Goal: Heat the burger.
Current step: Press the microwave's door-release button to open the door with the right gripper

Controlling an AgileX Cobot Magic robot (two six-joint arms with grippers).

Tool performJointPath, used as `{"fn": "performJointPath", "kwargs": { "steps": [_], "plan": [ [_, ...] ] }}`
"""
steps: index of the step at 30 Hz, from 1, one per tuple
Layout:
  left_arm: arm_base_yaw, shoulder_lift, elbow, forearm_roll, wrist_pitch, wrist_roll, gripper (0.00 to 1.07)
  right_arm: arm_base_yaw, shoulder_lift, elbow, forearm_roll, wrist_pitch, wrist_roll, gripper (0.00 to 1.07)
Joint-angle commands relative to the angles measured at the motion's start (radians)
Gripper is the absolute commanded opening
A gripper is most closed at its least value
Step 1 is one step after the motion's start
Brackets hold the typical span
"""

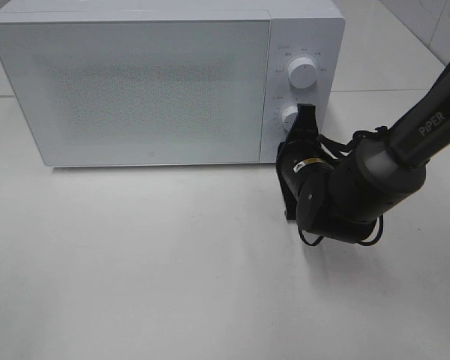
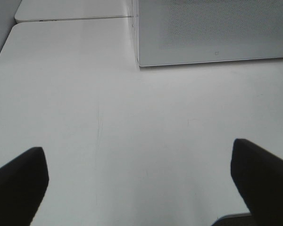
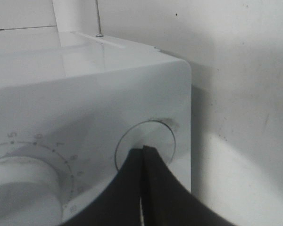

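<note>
The burger is out of view. A white microwave (image 1: 135, 90) stands at the back of the table with its door closed; it also shows in the left wrist view (image 2: 212, 33). My right gripper (image 1: 306, 112) is at the microwave's control panel, beside the lower knob (image 1: 288, 118) and below the upper knob (image 1: 302, 73). In the right wrist view its fingers (image 3: 142, 149) are shut together, tips against a round disc (image 3: 155, 136) on the panel, next to a numbered dial (image 3: 19, 183). My left gripper (image 2: 140, 183) is open and empty above bare table.
The white table (image 1: 172, 262) stretches in front of the microwave. The right arm (image 1: 360, 187) hangs over the table's right side, with a cable loop under it. A seam to a second table (image 2: 70, 19) runs behind the microwave's left side.
</note>
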Motion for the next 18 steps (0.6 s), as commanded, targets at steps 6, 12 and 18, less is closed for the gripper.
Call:
{"fn": "performJointPath", "kwargs": {
  "steps": [6,12,18],
  "plan": [
    [-0.001,-0.019,0.002,0.001,-0.012,-0.005,0.98,-0.023,-0.001,-0.03,0.011,-0.014,-0.036,0.0],
    [-0.001,-0.019,0.002,0.001,-0.012,-0.005,0.98,-0.04,0.013,-0.072,0.009,-0.036,-0.058,0.0],
    [-0.001,-0.019,0.002,0.001,-0.012,-0.005,0.98,-0.04,0.047,-0.116,0.001,-0.148,-0.043,0.0]
  ]
}}
